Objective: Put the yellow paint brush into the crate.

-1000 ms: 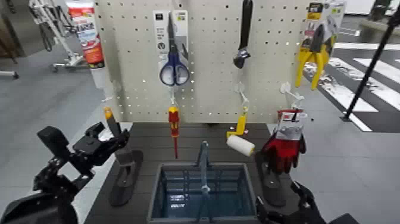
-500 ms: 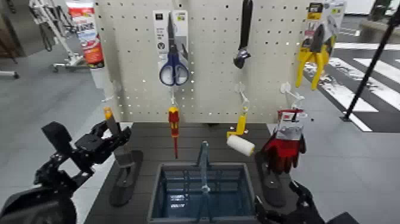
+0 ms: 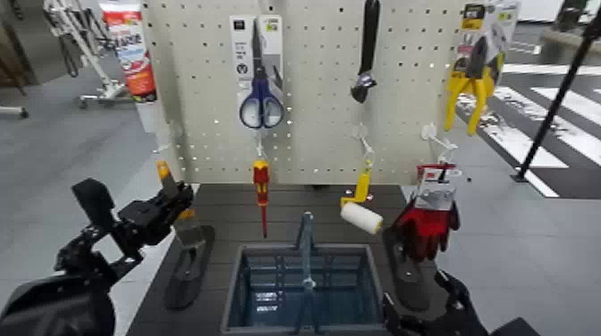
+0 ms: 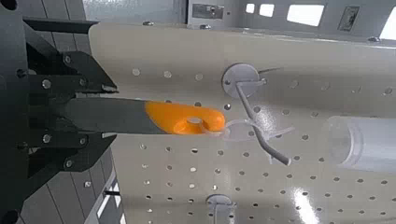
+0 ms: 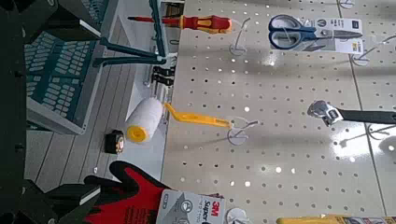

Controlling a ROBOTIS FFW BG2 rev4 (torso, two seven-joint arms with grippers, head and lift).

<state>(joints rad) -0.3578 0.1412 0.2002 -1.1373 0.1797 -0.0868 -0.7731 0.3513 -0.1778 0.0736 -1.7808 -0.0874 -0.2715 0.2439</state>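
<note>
The yellow paint brush (image 3: 175,210) hangs at the pegboard's lower left, orange tip up, grey end down over the table's left edge. My left gripper (image 3: 168,213) is shut on its dark handle just below the tip. In the left wrist view the handle (image 4: 140,117) lies between my fingers, and its orange tip is beside a wire hook (image 4: 250,131). The blue-grey crate (image 3: 234,299) stands at the table's front centre and also shows in the right wrist view (image 5: 65,70). My right gripper (image 3: 450,306) is open and idle at the lower right.
On the pegboard (image 3: 313,134) hang a red-and-yellow screwdriver (image 3: 261,192), a yellow-handled paint roller (image 3: 360,214), red gloves (image 3: 427,222), scissors (image 3: 261,100), a wrench (image 3: 365,54), yellow pliers (image 3: 472,80) and a sealant tube (image 3: 131,54). The crate's upright handle bar (image 3: 306,246) rises mid-crate.
My left arm has shifted slightly right, its gripper staying at the brush handle. The brush still hangs in the same place. The right arm has not moved.
</note>
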